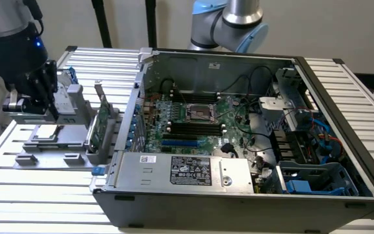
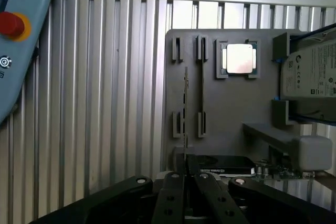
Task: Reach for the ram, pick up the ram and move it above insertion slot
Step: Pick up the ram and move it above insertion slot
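Closed claw [image 2: 185, 195] just beside ram [image 2: 186, 106]

A pale, plain wall [image 1: 330, 29] closes the back of the scene in the exterior view. Two dark vertical poles [image 1: 100, 22] stand against it toward the exterior view's left. The table [image 1: 37, 195] is a silver surface of parallel ribbed aluminium slats running across the whole foreground, catching soft, even light. In the wrist view the same slats [image 2: 105, 103] run as bright lengthwise grooves.
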Controlling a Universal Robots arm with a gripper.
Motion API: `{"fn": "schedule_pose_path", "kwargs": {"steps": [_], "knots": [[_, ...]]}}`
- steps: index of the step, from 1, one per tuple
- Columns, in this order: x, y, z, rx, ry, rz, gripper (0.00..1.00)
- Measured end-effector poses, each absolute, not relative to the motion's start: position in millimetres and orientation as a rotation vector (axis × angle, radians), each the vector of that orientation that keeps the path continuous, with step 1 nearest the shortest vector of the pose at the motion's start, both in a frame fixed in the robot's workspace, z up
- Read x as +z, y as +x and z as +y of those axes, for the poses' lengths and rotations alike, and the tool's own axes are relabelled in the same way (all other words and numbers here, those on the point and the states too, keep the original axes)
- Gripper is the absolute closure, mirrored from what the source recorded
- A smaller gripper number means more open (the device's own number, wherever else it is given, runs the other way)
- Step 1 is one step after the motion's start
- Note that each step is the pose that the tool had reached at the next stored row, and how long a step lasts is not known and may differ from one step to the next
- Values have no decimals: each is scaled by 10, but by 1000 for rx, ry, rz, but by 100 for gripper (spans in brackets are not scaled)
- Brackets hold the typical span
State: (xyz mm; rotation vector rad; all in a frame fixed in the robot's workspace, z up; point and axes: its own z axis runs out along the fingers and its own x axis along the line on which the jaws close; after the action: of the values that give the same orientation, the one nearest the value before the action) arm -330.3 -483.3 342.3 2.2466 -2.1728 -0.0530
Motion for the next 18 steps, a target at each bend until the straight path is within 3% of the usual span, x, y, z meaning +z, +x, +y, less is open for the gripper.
{"fn": "schedule_pose_path", "kwargs": {"steps": [18], "knots": [[4019,-2598,-4801,-55,2248,-2174,87]]}}
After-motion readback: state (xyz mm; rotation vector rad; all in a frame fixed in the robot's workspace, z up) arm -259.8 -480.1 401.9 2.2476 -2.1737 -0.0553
